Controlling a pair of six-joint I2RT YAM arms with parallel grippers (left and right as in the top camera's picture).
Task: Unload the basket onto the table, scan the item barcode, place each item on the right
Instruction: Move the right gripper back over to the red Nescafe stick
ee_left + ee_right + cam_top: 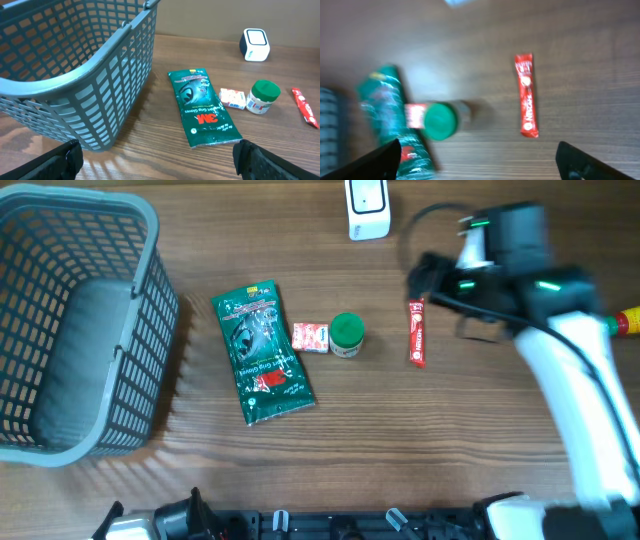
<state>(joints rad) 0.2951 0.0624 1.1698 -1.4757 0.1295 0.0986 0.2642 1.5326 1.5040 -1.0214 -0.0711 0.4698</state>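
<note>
Overhead view: right gripper [432, 280] is hovering empty near the red sachet [417, 333], right of center.
Its jaws are standing spread wide, gripping nothing; it is blurred, just past the sachet's upper end. The sachet is lying flat on the table [450, 440]. Scanner [368, 208] is standing at top center. Green-lidded jar [347, 333], small box [310, 336] and green packet [262, 355] are lying in a row mid-frame, with the basket [155, 320] sitting at left. Left gripper [160, 162] is hanging wide apart, empty, at the bottom edge.
</note>
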